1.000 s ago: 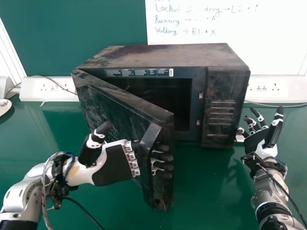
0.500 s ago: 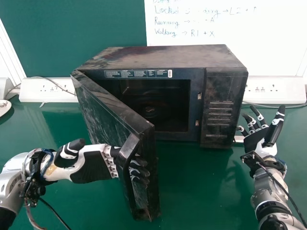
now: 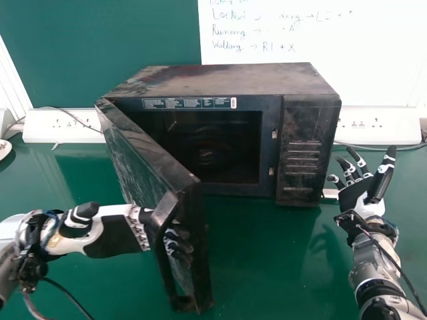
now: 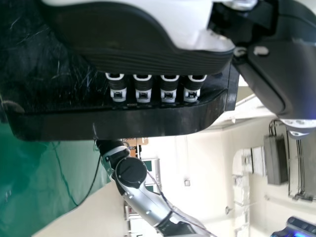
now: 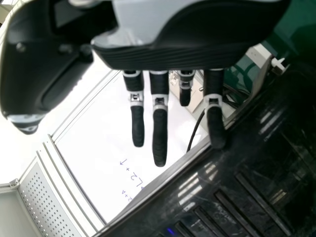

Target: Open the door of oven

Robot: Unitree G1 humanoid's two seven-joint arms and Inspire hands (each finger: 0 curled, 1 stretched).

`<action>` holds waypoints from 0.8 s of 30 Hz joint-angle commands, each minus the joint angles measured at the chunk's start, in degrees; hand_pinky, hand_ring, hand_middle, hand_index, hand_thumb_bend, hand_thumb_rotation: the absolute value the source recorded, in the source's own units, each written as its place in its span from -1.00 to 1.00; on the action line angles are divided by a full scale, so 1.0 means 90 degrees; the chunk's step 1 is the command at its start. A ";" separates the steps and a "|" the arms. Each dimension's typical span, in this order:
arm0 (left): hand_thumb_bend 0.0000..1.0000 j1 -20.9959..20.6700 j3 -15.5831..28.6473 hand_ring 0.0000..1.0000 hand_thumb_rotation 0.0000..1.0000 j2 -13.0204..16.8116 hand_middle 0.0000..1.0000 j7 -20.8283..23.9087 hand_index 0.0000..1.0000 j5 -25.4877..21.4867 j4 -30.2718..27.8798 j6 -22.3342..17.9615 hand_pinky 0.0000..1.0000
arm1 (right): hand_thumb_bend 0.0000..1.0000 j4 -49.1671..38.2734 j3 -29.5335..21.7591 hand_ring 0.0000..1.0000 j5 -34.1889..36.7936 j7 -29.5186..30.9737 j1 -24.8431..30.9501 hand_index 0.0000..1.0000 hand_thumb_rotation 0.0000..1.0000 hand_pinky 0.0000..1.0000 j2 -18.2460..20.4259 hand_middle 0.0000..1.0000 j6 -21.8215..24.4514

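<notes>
My left hand (image 3: 110, 235) has its fingers hooked round the handle (image 3: 159, 227) of the door (image 3: 137, 161), which stands ajar, swung out from the front of the oven (image 3: 220, 80). My right hand (image 3: 359, 195) is loose, fingers extended, near the oven's right front corner. To widen the gap well, I should draw the handle round toward the oven's left along the hinge's arc, turning my wrist with it; a straight tug might drag the oven.

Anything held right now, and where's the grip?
Yes: the oven door's handle, by its upper half. Left hand has its fingers hooked behind it, thumb off. Right hand holds nothing.
</notes>
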 commanded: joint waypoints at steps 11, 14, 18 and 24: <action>0.97 0.0269 0.0300 -0.50 0.47 0.0388 -0.23 -0.0050 0.27 -0.0424 -0.0621 0.0965 -0.67 | 1.00 0.0010 0.0023 0.90 -0.0052 0.0006 -0.0104 0.99 0.52 0.72 -0.0031 1.00 -0.0004; 1.00 0.0390 0.0690 -0.50 0.56 0.0264 -0.21 -0.0050 0.31 -0.0690 -0.0751 0.0476 -0.68 | 1.00 0.0036 -0.0006 0.89 -0.0026 0.0062 -0.0101 0.97 0.48 0.71 -0.0048 1.00 0.0032; 1.00 0.0324 0.1167 -0.52 0.28 0.0814 -0.26 -0.0050 0.21 -0.0638 -0.0794 0.0873 -0.68 | 1.00 0.0028 -0.0019 0.90 -0.0018 0.0050 -0.0108 0.98 0.49 0.72 -0.0040 1.00 0.0040; 1.00 0.0724 0.2012 -0.65 0.22 0.0995 -0.43 -0.0050 0.27 -0.0775 -0.1168 0.0560 -0.77 | 1.00 0.0040 -0.0002 0.89 -0.0049 0.0009 -0.0123 0.97 0.50 0.70 -0.0063 1.00 0.0051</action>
